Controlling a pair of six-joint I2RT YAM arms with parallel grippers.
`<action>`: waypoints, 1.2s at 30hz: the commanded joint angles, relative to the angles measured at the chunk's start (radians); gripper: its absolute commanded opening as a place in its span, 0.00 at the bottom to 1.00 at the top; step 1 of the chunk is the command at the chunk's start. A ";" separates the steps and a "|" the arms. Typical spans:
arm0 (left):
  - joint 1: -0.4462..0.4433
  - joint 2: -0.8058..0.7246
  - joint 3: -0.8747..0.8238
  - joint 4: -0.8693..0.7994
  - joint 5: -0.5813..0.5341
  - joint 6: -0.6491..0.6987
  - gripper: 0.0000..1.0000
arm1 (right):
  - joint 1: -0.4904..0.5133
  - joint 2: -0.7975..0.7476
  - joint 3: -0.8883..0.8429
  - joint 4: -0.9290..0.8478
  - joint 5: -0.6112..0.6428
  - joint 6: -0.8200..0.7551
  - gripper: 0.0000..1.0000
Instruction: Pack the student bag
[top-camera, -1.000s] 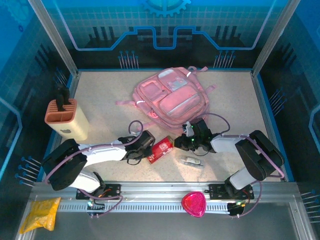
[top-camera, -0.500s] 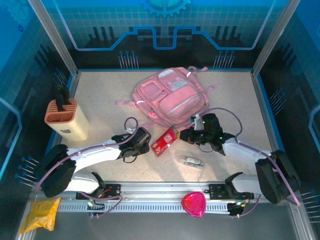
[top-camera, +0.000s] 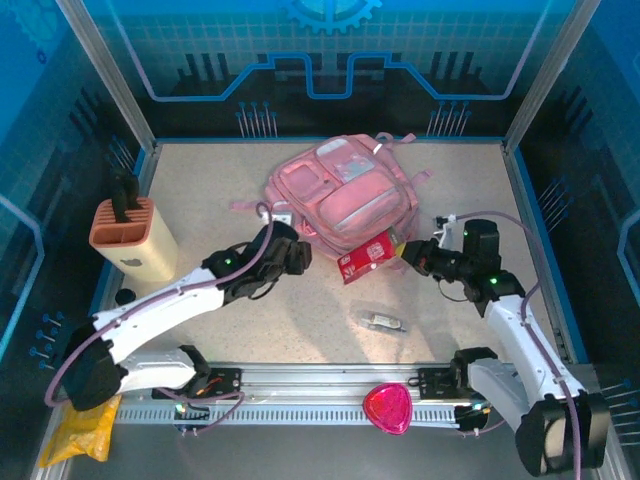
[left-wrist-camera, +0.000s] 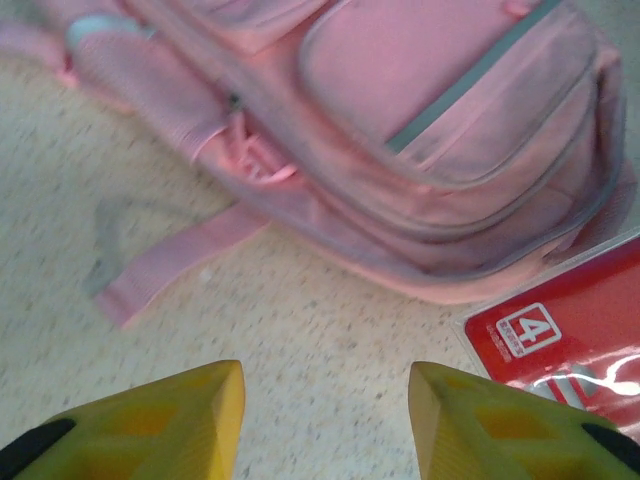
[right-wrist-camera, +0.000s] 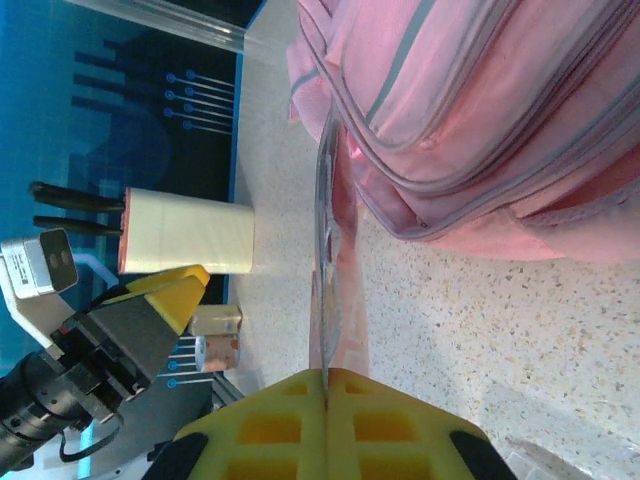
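Right gripper (top-camera: 408, 252) pinches the red packet (top-camera: 364, 256) edgewise, apparently to slide it into the bag (top-camera: 340, 185) just ahead; left gripper (left-wrist-camera: 325, 395) half open, empty.

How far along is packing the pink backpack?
Done: nothing visibly inside the student bag, which looks zipped. In hand: the right jaws pinch a red packet at its near edge; left jaws open, empty. Left: opening it, loading the packet, perhaps the clear wrapper.

Blue-lit booth around a speckled beige desk (top-camera: 200, 200).
Back wall (top-camera: 420, 50) carries blue circuit-line graphics and a gear motif; grey metal posts (top-camera: 105, 70) rise at the far corners; a slotted rail (top-camera: 300, 385) lines the near edge.
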 joint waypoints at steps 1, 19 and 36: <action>-0.029 0.102 0.095 0.077 0.028 0.232 0.50 | -0.046 -0.020 0.091 -0.166 -0.030 -0.075 0.00; -0.038 0.645 0.460 0.222 -0.040 0.676 0.70 | -0.306 0.017 0.225 -0.103 0.152 0.071 0.00; 0.059 0.780 0.626 0.079 -0.146 0.559 0.07 | -0.279 0.086 0.259 -0.084 0.213 0.034 0.00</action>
